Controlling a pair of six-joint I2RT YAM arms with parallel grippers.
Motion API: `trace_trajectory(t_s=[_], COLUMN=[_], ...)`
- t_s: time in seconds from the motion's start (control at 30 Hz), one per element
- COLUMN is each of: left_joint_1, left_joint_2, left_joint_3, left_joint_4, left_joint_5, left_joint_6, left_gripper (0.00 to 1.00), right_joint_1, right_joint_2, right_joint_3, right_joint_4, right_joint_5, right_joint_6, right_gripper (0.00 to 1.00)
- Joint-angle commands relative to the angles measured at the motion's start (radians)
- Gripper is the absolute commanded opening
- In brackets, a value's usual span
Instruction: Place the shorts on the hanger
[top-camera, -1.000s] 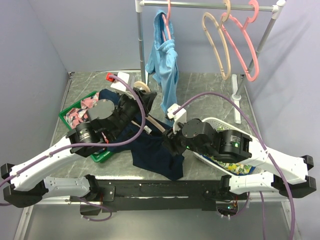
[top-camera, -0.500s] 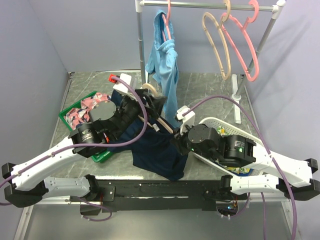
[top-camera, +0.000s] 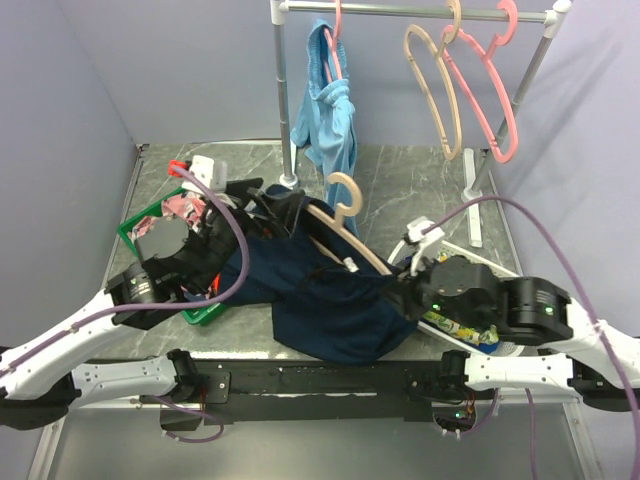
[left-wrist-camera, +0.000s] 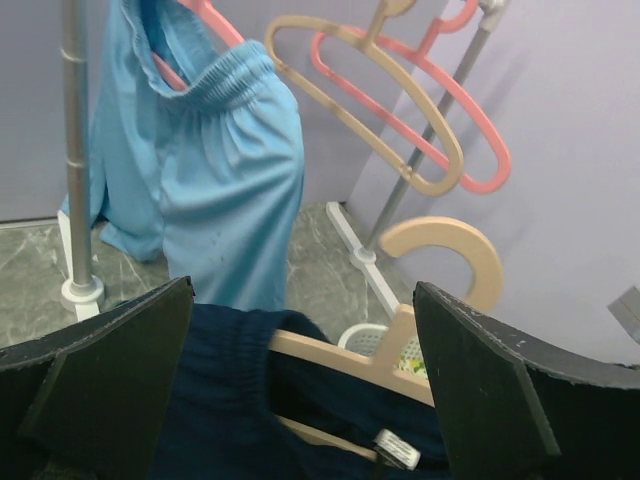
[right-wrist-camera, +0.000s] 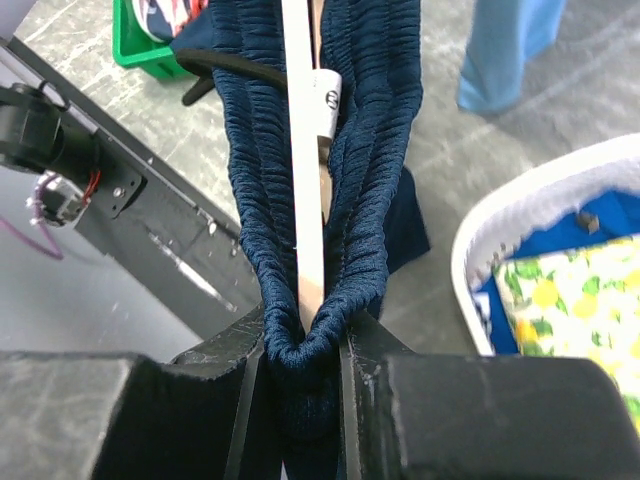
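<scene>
**Top view:** The navy shorts (top-camera: 325, 300) hang from the right hand over the lower centre of the desk (top-camera: 410, 180). The beige hanger (top-camera: 350, 235) runs diagonally through their waistband, its hook poking up at mid-frame. The left hand (top-camera: 278, 205) sits at the upper-left end of the garment. The right hand (top-camera: 398, 285) is at the hanger's lower-right end.

**Left wrist view:** The left hand (left-wrist-camera: 300, 300) is spread wide and grasps nothing. Its two dark fingers (left-wrist-camera: 100, 370) frame the shorts' waistband and the hanger's body at lower centre. A light-blue garment (left-wrist-camera: 220, 190) and spare hangers on the rail (left-wrist-camera: 75, 120) fill the upper frame.

**Right wrist view:** The right hand (right-wrist-camera: 305, 345) is clenched at bottom centre on the gathered waistband. The tip of the hanger's arm is pinched inside the fabric.

The threading looks well advanced, with the hanger inside the waistband. What likely remains is seating the far shoulder squarely and letting go.
</scene>
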Motion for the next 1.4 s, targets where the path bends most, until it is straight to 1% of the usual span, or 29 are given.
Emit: trace_trajectory(t_s=[0.0,0.07,0.1,0.13,0.2,0.23,0.27,0.33,0.37,0.47,0.5,0.57,0.6,0.63,0.73,0.77,0.8,0.87,1.0,1.07,1.13,1.17,1.27,1.3,1.37], left_joint_1=[0.037,0.082,0.1,0.138,0.166,0.183,0.189,0.212,0.22,0.229,0.229,0.229,0.229,0.229,0.229,0.231,0.231,0.251,0.28,0.298,0.312,0.317,0.327,0.333,0.34], left_joint_2=[0.046,0.099,0.117,0.158,0.2,0.238,0.255,0.305,0.324,0.392,0.41,0.458,0.474,0.514,0.606,0.626,0.666,0.709,0.845,0.87,0.883,0.878,0.855,0.834,0.809], left_joint_3=[0.065,0.093,0.122,0.139,0.186,0.196,0.202,0.22,0.225,0.248,0.259,0.262,0.262,0.263,0.282,0.292,0.296,0.309,0.415,0.426,0.42,0.406,0.365,0.351,0.304], left_joint_4=[0.014,0.003,0.002,-0.003,-0.006,-0.002,0.008,0.031,0.041,0.077,0.084,0.109,0.142,0.179,0.233,0.264,0.279,0.334,0.33,0.34,0.342,0.337,0.308,0.302,0.301], left_joint_5=[0.019,0.093,0.139,0.255,0.346,0.43,0.469,0.538,0.641,0.742,0.748,0.741,0.728,0.728,0.687,0.649,0.6,0.605,0.569,0.529,0.459,0.382,0.252,0.216,0.188], left_joint_6=[-0.023,-0.058,-0.074,-0.103,-0.13,-0.144,-0.15,-0.167,-0.183,-0.216,-0.224,-0.252,-0.259,-0.275,-0.302,-0.308,-0.313,-0.321,-0.341,-0.356,-0.356,-0.35,-0.332,-0.329,-0.324], left_gripper=[0.98,0.98,0.95,0.93,0.9,0.89,0.88,0.88,0.88,0.89,0.91,0.95,0.98,0.99,0.99,0.99,0.97,0.96,0.97,0.97,0.96,0.97,0.97,0.97,0.97], right_joint_1=[0.007,0.007,0.007,0.007,0.007,0.007,0.007,0.007,0.005,0.005,0.005,0.005,0.005,0.005,0.004,0.005,0.005,0.005,0.005,0.004,0.005,0.005,0.004,0.004,0.001], right_joint_2=[-0.035,-0.043,-0.052,-0.06,-0.08,-0.086,-0.089,-0.104,-0.107,-0.124,-0.132,-0.134,-0.131,-0.127,-0.124,-0.124,-0.127,-0.132,-0.144,-0.144,-0.135,-0.126,-0.076,-0.059,-0.008], right_joint_3=[0.117,0.141,0.149,0.154,0.168,0.172,0.181,0.189,0.201,0.22,0.224,0.224,0.221,0.215,0.182,0.169,0.163,0.149,0.142,0.149,0.157,0.171,0.195,0.2,0.207], right_joint_4=[-0.138,-0.207,-0.23,-0.265,-0.298,-0.331,-0.35,-0.39,-0.405,-0.424,-0.425,-0.425,-0.425,-0.425,-0.424,-0.424,-0.422,-0.424,-0.424,-0.424,-0.424,-0.424,-0.424,-0.424,-0.424], right_joint_5=[0.025,0.028,0.031,0.028,0.023,0.011,0.005,-0.008,-0.017,-0.055,-0.063,-0.068,-0.072,-0.069,-0.054,-0.051,-0.049,-0.041,-0.026,0.0,0.029,0.07,0.154,0.17,0.205], right_joint_6=[0.121,0.167,0.179,0.195,0.233,0.245,0.267,0.29,0.308,0.319,0.321,0.325,0.325,0.327,0.334,0.339,0.34,0.35,0.37,0.388,0.402,0.417,0.442,0.445,0.449], right_gripper=[0.0,0.0,0.0,0.0,0.0,0.0,0.0,0.0,0.0,0.0,0.0,0.0,0.0,0.0,0.0,0.0,0.0,0.0,0.0,0.0,0.0,0.0,0.0,0.0,0.0])
